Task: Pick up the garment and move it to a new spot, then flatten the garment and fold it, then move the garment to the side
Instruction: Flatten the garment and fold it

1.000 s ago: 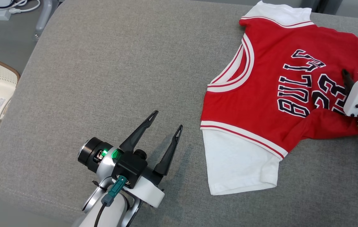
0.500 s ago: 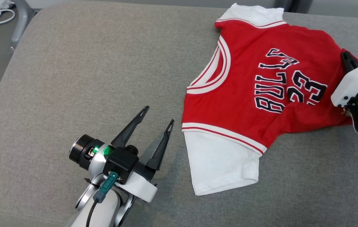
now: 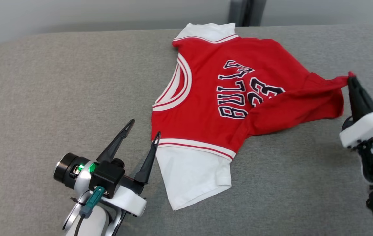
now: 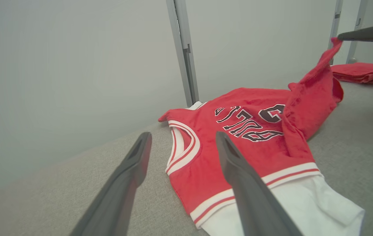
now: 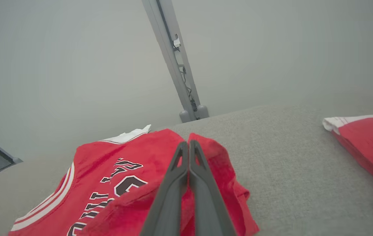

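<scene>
The jersey (image 3: 212, 108) lies spread near the cushion's (image 3: 58, 91) far edge. The right gripper (image 3: 351, 78), fingers pressed together, pinches its red hem, lifted off the cushion. The left gripper (image 3: 144, 127) hovers wide apart, empty, just beside the near white sleeve. Another red garment (image 5: 363, 137) lies at the right edge.

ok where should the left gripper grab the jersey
Probably the left end of the jersey's striped band above the white sleeve. Come from the robot's left, low over the cushion: that edge lies flat beside the open left gripper, opposite the corner the right gripper pinches.
</scene>
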Controlling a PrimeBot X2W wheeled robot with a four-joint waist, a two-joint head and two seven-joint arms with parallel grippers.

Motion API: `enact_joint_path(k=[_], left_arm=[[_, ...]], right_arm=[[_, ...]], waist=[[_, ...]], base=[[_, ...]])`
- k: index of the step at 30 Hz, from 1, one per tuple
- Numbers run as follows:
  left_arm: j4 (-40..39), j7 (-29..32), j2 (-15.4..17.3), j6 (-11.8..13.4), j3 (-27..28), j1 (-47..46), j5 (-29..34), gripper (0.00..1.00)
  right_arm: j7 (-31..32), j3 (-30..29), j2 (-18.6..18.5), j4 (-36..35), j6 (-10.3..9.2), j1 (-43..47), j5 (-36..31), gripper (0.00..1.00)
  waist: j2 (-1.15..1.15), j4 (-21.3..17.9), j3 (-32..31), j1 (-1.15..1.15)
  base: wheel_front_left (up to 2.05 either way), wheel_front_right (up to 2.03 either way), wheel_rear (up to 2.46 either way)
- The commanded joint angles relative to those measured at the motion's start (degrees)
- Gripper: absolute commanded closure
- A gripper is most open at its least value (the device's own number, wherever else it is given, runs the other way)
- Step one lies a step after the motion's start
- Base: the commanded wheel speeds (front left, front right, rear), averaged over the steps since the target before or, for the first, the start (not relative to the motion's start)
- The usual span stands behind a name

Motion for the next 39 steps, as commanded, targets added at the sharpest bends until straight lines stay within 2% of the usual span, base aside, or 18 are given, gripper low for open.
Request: enact_joint_path(k=[1, 5, 11, 14, 20, 23, 24, 25, 32, 36, 39], left_arm=[[0.0, -0.1, 0.5, 0.3, 0.9, 1.0, -0.3, 0.00], [0.0, -0.1, 1.0, 0.5, 2.4, 2.4, -0.4, 0.00], [0.1, -0.1, 0.6, 0.0, 3.1, 2.8, -0.1, 0.00], [0.3, -0.1, 0.1, -0.2, 3.1, 2.4, 0.2, 0.00], [0.8, -0.1, -0.7, -0.9, 3.1, 2.8, 0.5, 0.00], [1.1, -0.1, -0.9, -1.0, 3.0, 3.0, 0.5, 0.00], [1.2, -0.1, -1.0, -1.1, 2.9, 2.9, 0.6, 0.00], [1.3, -0.1, -1.2, -1.3, 2.8, 2.7, 0.6, 0.00], [2.2, -0.1, -1.9, -2.1, 2.0, 2.1, 1.0, 0.00], [2.5, -0.1, -2.3, -2.2, 1.8, 1.7, 0.9, 0.00], [3.1, -0.1, -2.3, -2.4, 1.8, 1.7, 0.8, 0.00]], right_arm=[[1.3, -0.7, 1.3, -3.4, 0.00, 4.0, 1.1, 1.00], [6.3, -2.7, 5.6, -13.5, 0.00, 14.1, 2.6, 1.00], [13.7, -5.5, 8.8, -23.7, 0.00, 24.9, 3.3, 1.00], [18.0, -7.5, 9.6, -27.6, 0.00, 29.5, 3.2, 1.00], [29.7, -7.4, 9.9, -33.5, 0.00, 37.0, 5.3, 1.00], [32.7, -9.0, 9.8, -34.6, 0.00, 38.8, 5.8, 1.00], [33.2, -9.5, 9.9, -34.7, 0.00, 39.0, 5.5, 0.55], [33.9, -10.0, 9.9, -34.2, 0.00, 39.2, 5.4, 0.00], [32.4, -11.8, 9.9, -35.5, 0.00, 32.7, 0.6, 0.00], [27.7, -13.6, 9.9, -34.9, 0.00, 27.4, -0.8, 0.00], [23.0, -12.7, 9.7, -34.3, 0.00, 24.6, -3.4, 0.00]], waist=[[0.00, -3.7, -2.3, 0.00], [0.00, -7.7, -4.0, 0.00], [0.00, -11.0, -4.9, 0.00], [0.00, -12.0, -4.9, 0.00], [0.00, -13.1, -5.3, 0.00], [0.00, -13.1, -5.5, 0.00], [0.00, -13.0, -5.5, 0.00], [0.00, -12.7, -5.5, 0.00], [0.00, -9.3, -5.0, 0.00], [0.00, -6.5, -4.6, 0.00], [0.00, -4.8, -4.4, 0.00]], base=[[0.00, 0.00, 0.00], [0.00, 0.00, 0.00], [0.00, 0.00, 0.00], [0.00, 0.00, 0.00], [0.00, 0.00, 0.00], [0.00, 0.00, 0.00], [0.00, 0.00, 0.00], [0.00, 0.00, 0.00], [0.00, 0.00, 0.00], [0.00, 0.00, 0.00], [0.00, 0.00, 0.00]])
